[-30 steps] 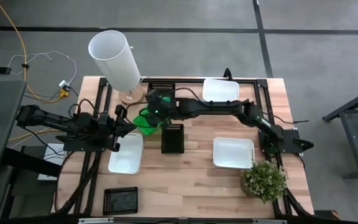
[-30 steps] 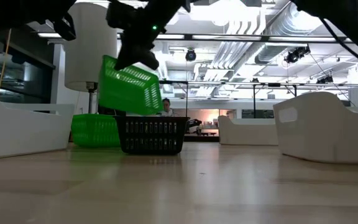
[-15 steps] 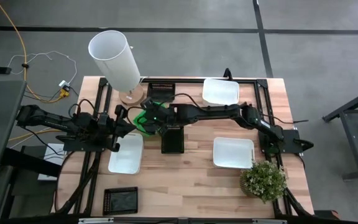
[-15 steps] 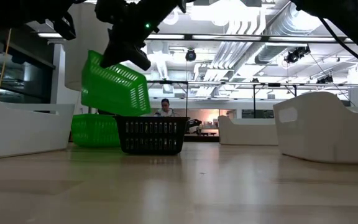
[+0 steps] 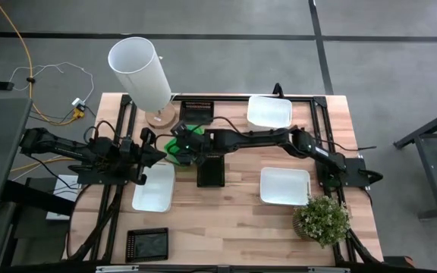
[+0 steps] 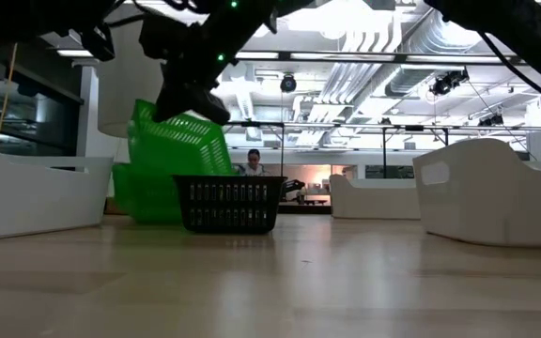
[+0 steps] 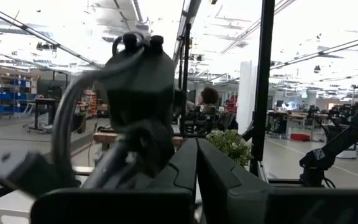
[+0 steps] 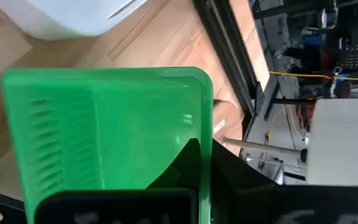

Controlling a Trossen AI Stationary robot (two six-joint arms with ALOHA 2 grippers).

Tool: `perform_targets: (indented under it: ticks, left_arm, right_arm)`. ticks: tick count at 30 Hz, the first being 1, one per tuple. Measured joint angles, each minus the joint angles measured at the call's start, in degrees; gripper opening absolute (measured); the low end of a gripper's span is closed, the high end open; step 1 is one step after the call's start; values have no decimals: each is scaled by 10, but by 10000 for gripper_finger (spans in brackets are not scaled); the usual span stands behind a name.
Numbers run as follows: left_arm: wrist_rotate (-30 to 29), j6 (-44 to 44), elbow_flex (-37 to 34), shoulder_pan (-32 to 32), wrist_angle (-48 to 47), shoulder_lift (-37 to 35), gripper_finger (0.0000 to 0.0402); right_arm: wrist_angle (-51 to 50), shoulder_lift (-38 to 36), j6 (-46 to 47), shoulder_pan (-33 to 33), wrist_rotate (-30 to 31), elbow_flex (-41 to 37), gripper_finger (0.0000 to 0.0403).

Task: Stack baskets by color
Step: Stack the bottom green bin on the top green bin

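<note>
The right gripper [image 6: 191, 94] pinches the tilted green basket [image 6: 178, 150] over another green basket [image 6: 144, 192]; seemingly misaligned, it could wedge crooked. Left gripper [image 7: 194, 180] waits, shut.

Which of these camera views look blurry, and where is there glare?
Left wrist view: the dark arm part close to the lens is soft and smeared, and the bright ceiling washes out. Low view: the green basket is sharp, but the ceiling lights flare. Right wrist view: the green basket is slightly soft. High view: even light, no glare.
</note>
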Motion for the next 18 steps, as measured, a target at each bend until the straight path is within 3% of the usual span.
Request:
perform_targets:
  ticks: [11,18]
  left_arm:
    - [2,-7,0,0,-8,0,0]
    - [2,-8,0,0,-9,0,0]
  right_arm:
    - [6,4,-5,0,50,1,23]
    - [-46,3,38,1,44,32,103]
